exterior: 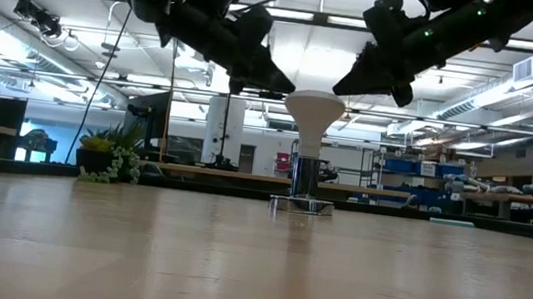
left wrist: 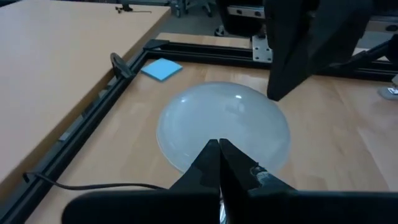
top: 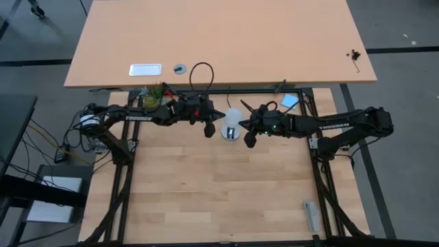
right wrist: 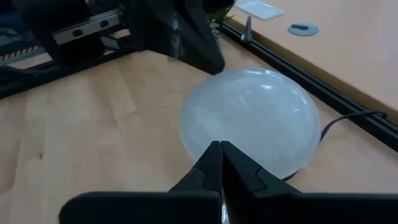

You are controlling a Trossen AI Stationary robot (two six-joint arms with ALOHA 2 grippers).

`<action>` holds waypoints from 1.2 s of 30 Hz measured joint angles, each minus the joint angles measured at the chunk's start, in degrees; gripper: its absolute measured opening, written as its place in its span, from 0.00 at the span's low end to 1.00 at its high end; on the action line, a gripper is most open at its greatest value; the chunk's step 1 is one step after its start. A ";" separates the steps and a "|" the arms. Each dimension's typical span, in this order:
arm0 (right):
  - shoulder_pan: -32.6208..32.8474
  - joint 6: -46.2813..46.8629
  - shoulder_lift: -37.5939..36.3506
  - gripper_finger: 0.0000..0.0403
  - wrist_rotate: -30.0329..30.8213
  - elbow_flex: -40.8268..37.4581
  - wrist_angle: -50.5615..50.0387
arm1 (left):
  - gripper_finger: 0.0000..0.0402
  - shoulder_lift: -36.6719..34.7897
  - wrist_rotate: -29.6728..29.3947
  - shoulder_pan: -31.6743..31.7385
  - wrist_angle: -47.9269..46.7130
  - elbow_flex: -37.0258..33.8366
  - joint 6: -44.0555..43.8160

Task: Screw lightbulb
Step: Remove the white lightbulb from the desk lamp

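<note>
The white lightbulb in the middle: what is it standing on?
The lightbulb stands upright on a silver socket that rests on the wooden table. How deep its screw base sits is hidden.

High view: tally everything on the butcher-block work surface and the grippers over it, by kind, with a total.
Lightbulb, upright on its socket: 1
Socket: 1
Blue pad at the far edge: 1
Grey object near the right front edge, too small to identify: 1
Grippers, left gripper and right gripper, both shut beside the bulb: 2
Potted plant at the far left: 1
Total: 7
</note>
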 joint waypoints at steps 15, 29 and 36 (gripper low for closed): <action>-3.89 -0.68 -0.09 0.03 -1.33 0.02 0.16 | 0.00 -0.13 -0.10 -1.57 -1.76 0.09 0.07; -6.78 -1.44 -0.90 0.03 -4.57 -0.09 0.36 | 0.00 -0.32 -6.33 -3.85 -13.86 6.57 4.43; -4.12 -1.53 -1.33 0.03 -4.57 -0.09 1.51 | 0.00 -0.31 -10.10 -3.78 -17.18 8.88 6.16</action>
